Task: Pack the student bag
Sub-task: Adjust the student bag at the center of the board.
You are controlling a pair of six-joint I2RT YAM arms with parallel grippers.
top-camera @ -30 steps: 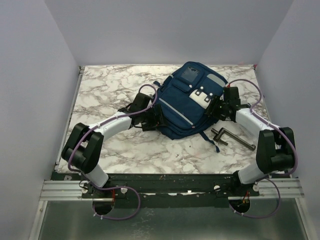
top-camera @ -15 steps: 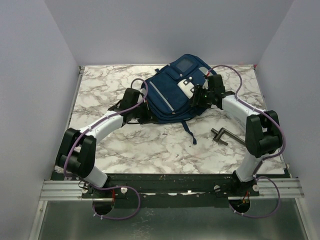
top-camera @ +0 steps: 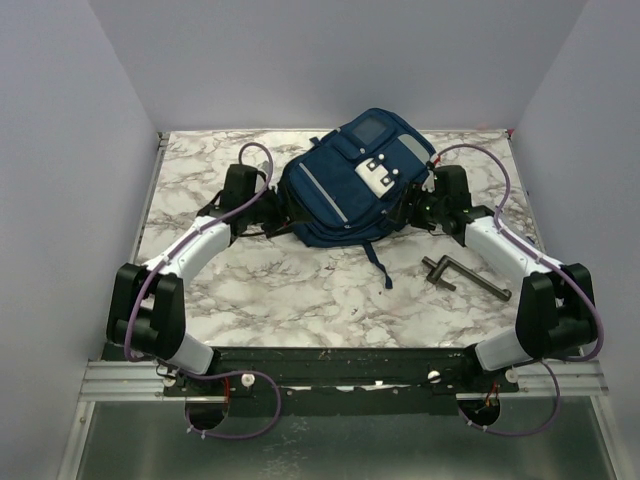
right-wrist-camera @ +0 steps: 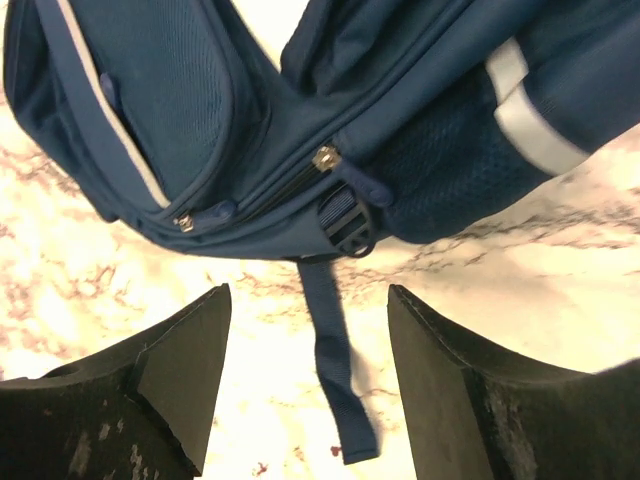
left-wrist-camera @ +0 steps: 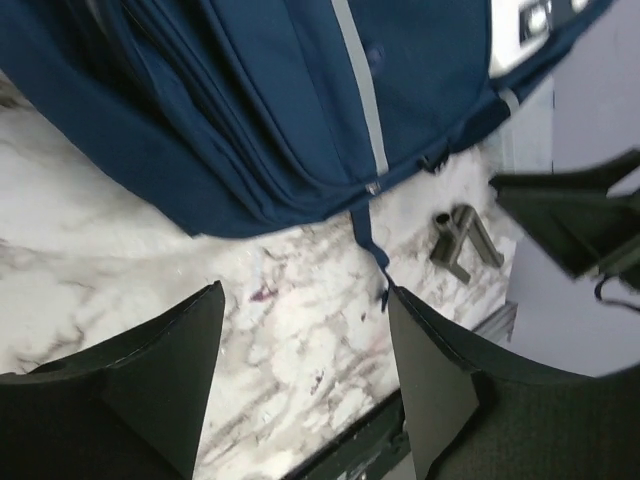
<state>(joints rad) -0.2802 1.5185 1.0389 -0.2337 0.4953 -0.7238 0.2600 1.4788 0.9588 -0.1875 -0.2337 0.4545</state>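
Note:
The student bag (top-camera: 345, 185) is a navy backpack with grey stripes and white buckle clips (top-camera: 378, 175). It lies front up at the far middle of the marble table. My left gripper (top-camera: 274, 207) stands open just off its left side, with only marble between the fingers (left-wrist-camera: 180, 360). The bag (left-wrist-camera: 250, 100) fills the top of the left wrist view. My right gripper (top-camera: 414, 205) is open beside the bag's right side. In the right wrist view the bag (right-wrist-camera: 300, 120) lies just beyond the jaws, and a loose strap (right-wrist-camera: 335, 370) trails between them, untouched.
A dark metal crank-shaped tool (top-camera: 464, 276) lies on the table (top-camera: 200, 180) to the right of the bag, and the left wrist view shows this tool (left-wrist-camera: 460, 232) too. A thin strap (top-camera: 380, 265) trails from the bag's near edge. Lilac walls close in three sides.
The bag has shifted toward the far left of where it lay a second ago. Both grippers have let go of it and drawn back to its sides, jaws open.

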